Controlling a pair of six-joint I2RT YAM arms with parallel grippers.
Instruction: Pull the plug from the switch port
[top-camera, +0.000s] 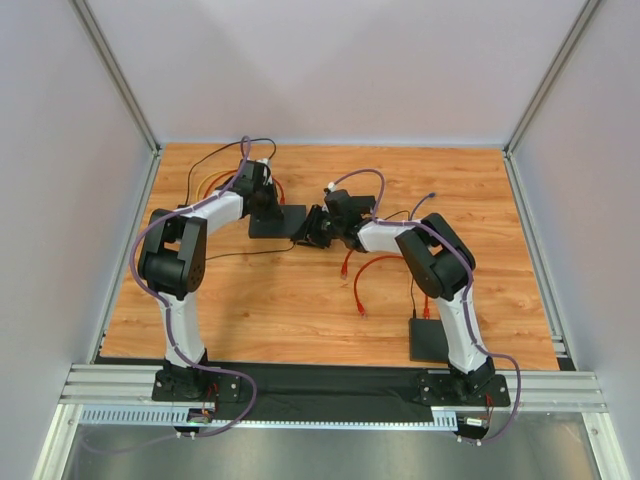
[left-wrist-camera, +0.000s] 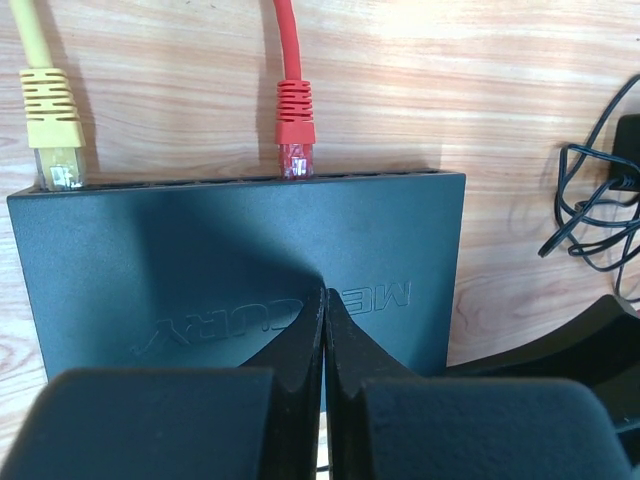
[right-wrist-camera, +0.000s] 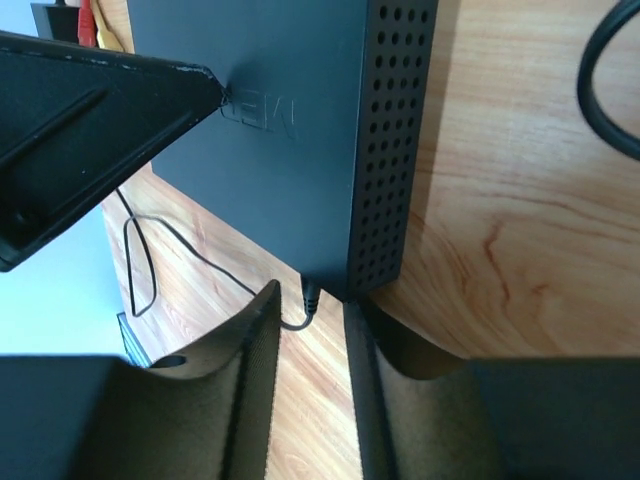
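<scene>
The black switch (left-wrist-camera: 230, 250) lies flat on the wood table, marked MERCURY on top. A red plug (left-wrist-camera: 296, 130) and a yellow plug (left-wrist-camera: 55, 135) sit in ports on its far edge. My left gripper (left-wrist-camera: 325, 297) is shut and empty, its tips over the switch top, short of the red plug. My right gripper (right-wrist-camera: 310, 320) is open at the switch's opposite side (right-wrist-camera: 385, 180). Its jaws stand either side of a small black power plug (right-wrist-camera: 311, 296), and its right finger (right-wrist-camera: 362, 380) is against the switch's corner. In the top view the switch (top-camera: 278, 221) lies between both grippers.
A loose red cable (top-camera: 362, 278) lies on the table right of centre. A second black box (top-camera: 428, 338) sits near the right arm's base. A coiled black wire (left-wrist-camera: 590, 215) lies right of the switch. A thin black lead (right-wrist-camera: 150, 260) runs across the table.
</scene>
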